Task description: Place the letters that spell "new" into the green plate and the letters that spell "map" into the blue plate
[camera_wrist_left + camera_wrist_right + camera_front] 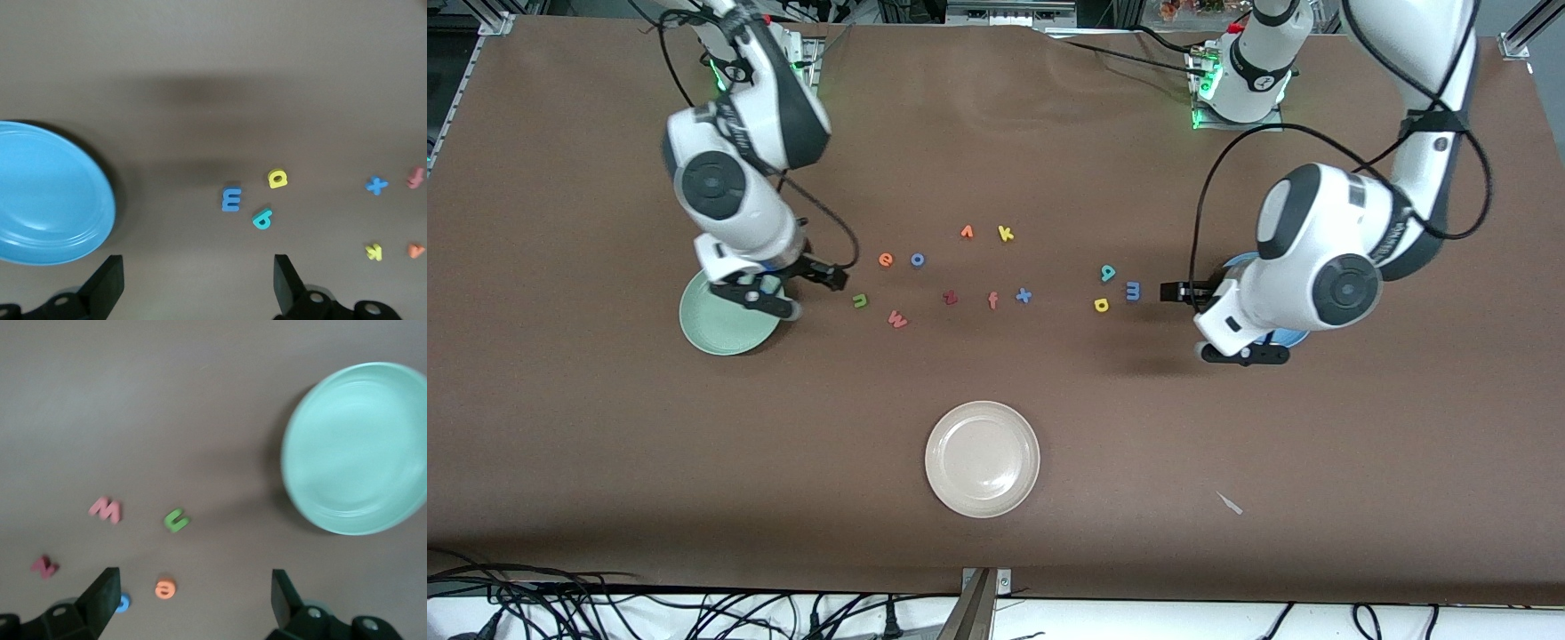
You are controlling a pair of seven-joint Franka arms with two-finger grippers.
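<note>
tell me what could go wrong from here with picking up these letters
1. The blue m, teal p and yellow a lie close together, so the open left gripper may nudge one while closing on another.
2. The orange e lies beside a blue o, and the w near a dark red z; the open right gripper might take a wrong letter to the green plate.
3. The letters are tiny and flat, so a grasp could slip.

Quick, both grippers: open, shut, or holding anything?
Left gripper: open, holding nothing, over the table beside the blue plate.
Right gripper: open, holding nothing, over the table beside the green plate.
</note>
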